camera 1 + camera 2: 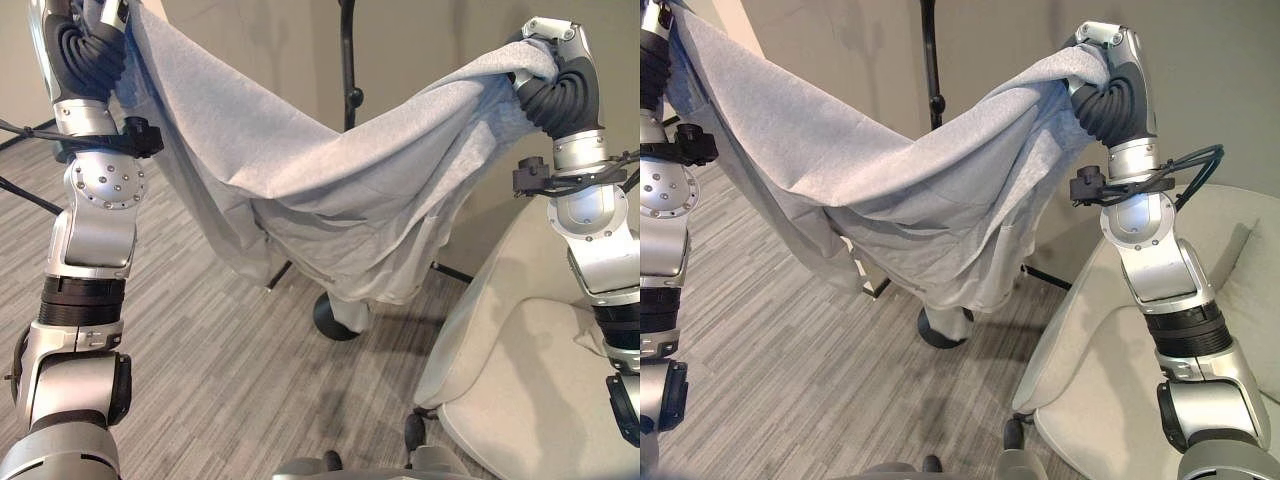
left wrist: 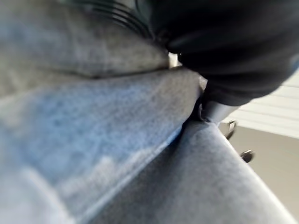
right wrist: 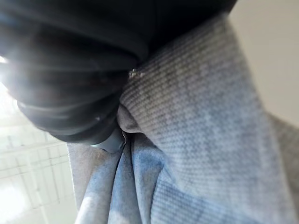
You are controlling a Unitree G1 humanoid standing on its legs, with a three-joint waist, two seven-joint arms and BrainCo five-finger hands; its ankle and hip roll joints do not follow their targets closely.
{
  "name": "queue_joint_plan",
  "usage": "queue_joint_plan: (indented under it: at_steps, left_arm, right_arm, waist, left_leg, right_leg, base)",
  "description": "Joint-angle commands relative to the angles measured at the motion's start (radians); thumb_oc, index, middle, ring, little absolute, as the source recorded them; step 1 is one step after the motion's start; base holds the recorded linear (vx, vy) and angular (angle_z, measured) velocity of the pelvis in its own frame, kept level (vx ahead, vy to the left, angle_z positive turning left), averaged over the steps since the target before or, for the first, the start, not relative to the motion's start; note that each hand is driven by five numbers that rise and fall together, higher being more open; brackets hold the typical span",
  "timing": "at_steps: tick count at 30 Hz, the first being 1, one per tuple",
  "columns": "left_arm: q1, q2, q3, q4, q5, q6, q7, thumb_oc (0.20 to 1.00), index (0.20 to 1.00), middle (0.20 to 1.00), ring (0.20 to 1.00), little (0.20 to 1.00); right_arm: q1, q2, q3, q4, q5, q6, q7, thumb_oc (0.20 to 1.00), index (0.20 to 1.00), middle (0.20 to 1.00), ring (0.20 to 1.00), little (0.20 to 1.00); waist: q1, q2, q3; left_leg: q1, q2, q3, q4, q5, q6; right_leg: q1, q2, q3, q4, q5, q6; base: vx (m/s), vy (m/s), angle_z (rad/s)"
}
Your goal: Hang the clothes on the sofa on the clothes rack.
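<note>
A large grey garment (image 1: 330,170) hangs spread in a sagging arc between my two raised hands. My left hand (image 1: 92,45) holds one bunched end at the upper left, and the cloth (image 2: 117,140) is pressed tight under its dark cover. At the upper right my right hand (image 1: 552,40) grips the other end, the fabric (image 3: 196,140) gathered against its cover. Behind the garment stands the black clothes rack pole (image 1: 348,60); its round base (image 1: 335,318) shows under the hem. The garment's lowest fold drapes in front of the pole, above the floor.
A cream sofa (image 1: 540,350) fills the lower right, close under my right arm. Grey wood-look floor (image 1: 220,370) lies to the left of it. Thin black rack legs (image 1: 452,272) spread along the floor near the wall. Rack hooks (image 2: 233,130) show past my left hand.
</note>
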Motion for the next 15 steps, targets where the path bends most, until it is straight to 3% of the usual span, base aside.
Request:
queue_joint_plan:
  at_steps: [1, 10, 15]
  left_arm:
    - [-0.087, 0.013, 0.003, -0.052, 0.017, -0.034, 0.023, 0.200, 0.200, 0.200, 0.200, 0.200]
    - [-0.041, -0.002, 0.029, -0.060, 0.010, -0.045, 0.027, 0.200, 0.200, 0.200, 0.200, 0.200]
    - [0.047, -0.013, 0.097, -0.147, 0.010, -0.049, 0.021, 0.200, 0.200, 0.200, 0.200, 0.200]
  right_arm:
    - [-0.086, -0.029, -0.037, 0.007, 0.000, -0.029, -0.027, 0.200, 0.200, 0.200, 0.200, 0.200]
    - [-0.028, -0.021, -0.086, -0.032, -0.007, -0.045, -0.020, 0.200, 0.200, 0.200, 0.200, 0.200]
    - [0.058, 0.004, -0.133, -0.076, -0.013, -0.056, -0.001, 0.200, 0.200, 0.200, 0.200, 0.200]
  waist:
    - [0.003, -0.006, -0.029]
    - [0.007, -0.026, -0.058]
    - [0.009, -0.026, -0.072]
  left_leg:
    - [-0.003, 0.061, -0.084, -0.020, 0.015, -0.102]
    - [-0.022, 0.086, -0.063, -0.020, 0.027, -0.104]
    - [-0.017, 0.090, -0.053, -0.020, 0.030, -0.108]
  right_leg:
    - [-0.055, -0.003, -0.015, 0.010, -0.058, -0.012]
    - [-0.035, -0.006, -0.046, 0.010, -0.057, 0.008]
    - [-0.025, -0.005, -0.047, 0.010, -0.049, 0.012]
  base:
    - [0.13, -0.127, 0.41]
    - [0.06, -0.065, 0.11]
    - [0.01, 0.001, -0.02]
